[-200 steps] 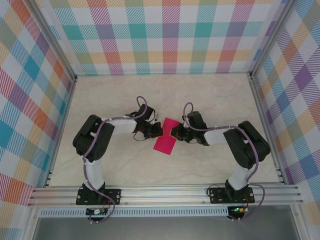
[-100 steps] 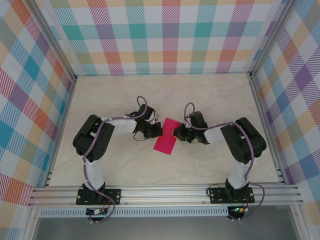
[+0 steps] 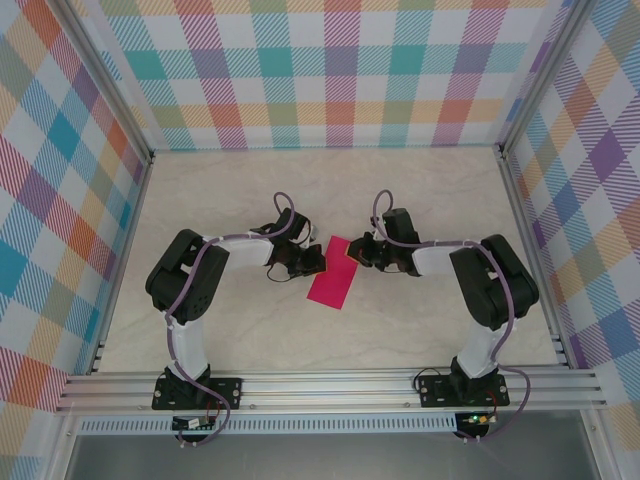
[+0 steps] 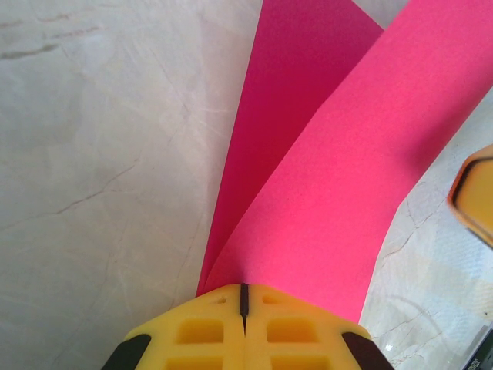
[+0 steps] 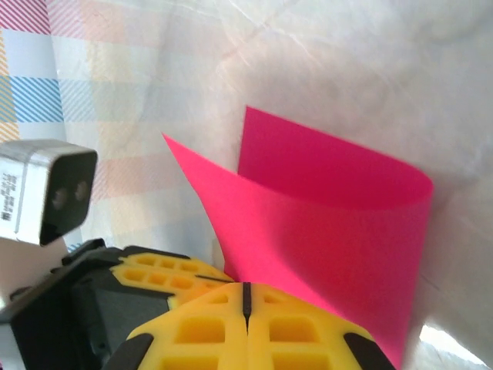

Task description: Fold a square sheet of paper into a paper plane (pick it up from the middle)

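The square sheet of paper [image 3: 332, 275] is magenta-pink and lies folded over itself mid-table, as a slanted strip. In the left wrist view its two layers [image 4: 331, 177] fan out from my left gripper [image 4: 244, 297], whose yellow jaws are shut on the sheet's near edge. My left gripper [image 3: 318, 262] is at the strip's left side and my right gripper [image 3: 352, 252] is at its upper right corner. In the right wrist view the paper [image 5: 339, 231] curls up over itself from my right gripper [image 5: 246, 297], whose jaws are shut on it.
The pale marbled table [image 3: 420, 200] is walled by plaid panels [image 3: 330, 70]. An aluminium rail [image 3: 330, 385] runs along the near edge. My left gripper's yellow fingers [image 5: 166, 270] and its wrist camera [image 5: 46, 189] sit close beside my right gripper.
My right gripper has moved away from the near edge, towards the paper's upper right corner, and its forearm has swung along. The left arm has stayed still.
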`<act>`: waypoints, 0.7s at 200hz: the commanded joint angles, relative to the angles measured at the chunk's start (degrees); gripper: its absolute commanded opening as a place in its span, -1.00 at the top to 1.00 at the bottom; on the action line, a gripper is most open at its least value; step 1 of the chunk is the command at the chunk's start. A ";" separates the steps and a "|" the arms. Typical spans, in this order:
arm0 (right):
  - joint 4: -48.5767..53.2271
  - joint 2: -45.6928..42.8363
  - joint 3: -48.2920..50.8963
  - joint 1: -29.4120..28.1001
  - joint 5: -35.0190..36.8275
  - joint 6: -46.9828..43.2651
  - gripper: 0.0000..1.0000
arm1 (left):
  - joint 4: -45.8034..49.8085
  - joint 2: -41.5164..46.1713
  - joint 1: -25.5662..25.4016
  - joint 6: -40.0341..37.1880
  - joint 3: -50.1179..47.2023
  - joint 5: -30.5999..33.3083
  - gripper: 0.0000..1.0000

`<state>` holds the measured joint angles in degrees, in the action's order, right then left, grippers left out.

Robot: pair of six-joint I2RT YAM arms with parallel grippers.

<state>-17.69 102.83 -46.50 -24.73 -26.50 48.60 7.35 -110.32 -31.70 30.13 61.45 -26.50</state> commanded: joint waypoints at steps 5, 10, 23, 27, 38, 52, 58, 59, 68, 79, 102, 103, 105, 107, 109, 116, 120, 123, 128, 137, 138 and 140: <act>0.19 4.09 -0.14 0.82 -1.95 -2.12 1.00 | 7.13 -5.84 -1.08 -1.51 -2.60 7.86 1.00; -0.28 4.48 0.00 0.86 -2.14 -2.11 1.00 | 7.15 -5.87 -1.08 -1.50 -2.60 7.87 1.00; -0.33 5.23 0.25 0.91 -1.74 -2.20 1.00 | 7.03 -5.71 -1.10 -1.50 -2.69 7.91 1.00; -0.32 5.36 0.35 0.87 -1.56 -2.19 1.00 | 7.01 -5.77 -1.08 -1.40 -2.76 7.87 1.00; -0.49 5.95 0.62 0.99 -1.06 -2.02 1.00 | 6.96 -5.82 -1.08 -1.51 -2.75 7.96 1.00; -0.99 6.57 0.70 1.30 -1.18 -1.85 1.00 | 6.95 -5.78 -1.08 -1.56 -3.00 7.94 1.00; -0.90 6.73 0.50 1.47 -1.39 -1.71 1.00 | 7.04 -5.73 -1.08 -1.52 -3.06 7.95 1.00; -0.92 6.71 0.47 1.50 -1.46 -1.69 1.00 | 7.01 -5.71 -1.08 -1.54 -3.08 7.95 1.00; -1.43 6.31 0.38 1.81 -2.16 -1.37 1.00 | 7.01 -5.57 -1.08 -1.56 -3.21 7.98 1.00; -1.01 5.28 -0.23 2.13 -2.74 -1.27 1.00 | 7.06 -5.57 -1.10 -1.50 -3.32 8.13 1.00; 1.66 2.98 -2.47 2.71 -3.37 -2.05 1.00 | 7.06 -5.56 -1.07 -1.46 -3.27 8.08 1.00; 1.81 2.90 -2.64 2.73 -3.38 -2.08 1.00 | 7.06 -5.54 -1.08 -1.47 -3.27 8.06 1.00; 2.03 2.84 -2.87 2.75 -3.47 -2.16 1.00 | 6.99 -5.54 -1.08 -1.43 -3.27 8.07 1.00; 2.24 2.78 -3.13 2.76 -3.53 -2.23 1.00 | 7.00 -5.59 -1.08 -1.44 -3.27 8.07 1.00; 2.51 2.70 -3.37 2.89 -3.55 -2.31 1.00 | 7.02 -5.60 -1.12 -1.40 -3.22 8.07 1.00; 3.27 2.72 -4.11 3.09 -3.64 -2.60 1.00 | 7.06 -5.50 -1.08 -1.41 -3.25 8.13 1.00; 3.67 2.71 -4.40 3.19 -3.64 -2.75 1.00 | 7.06 -5.49 -1.08 -1.43 -3.27 8.09 1.00; 3.86 2.84 -4.62 3.26 -3.52 -2.88 1.00 | 7.06 -5.51 -1.08 -1.40 -3.27 8.12 1.00; 4.18 3.14 -5.01 3.52 -3.53 -2.89 1.00 | 7.03 -5.58 -1.12 -1.45 -3.20 8.12 1.00; 4.68 3.88 -5.54 3.94 -3.68 -2.90 1.00 | 7.01 -5.60 -1.08 -1.40 -3.09 8.09 1.00; 4.68 4.01 -5.58 4.01 -3.75 -2.90 1.00 | 6.99 -5.60 -1.08 -1.44 -3.09 8.11 1.00; 4.62 4.21 -5.74 4.10 -3.85 -2.92 1.00 | 7.02 -5.67 -1.06 -1.40 -3.07 8.06 1.00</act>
<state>-15.29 107.50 -49.87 -21.71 -29.10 47.42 7.31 -110.32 -31.70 30.13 61.39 -26.48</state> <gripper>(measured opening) 0.042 0.047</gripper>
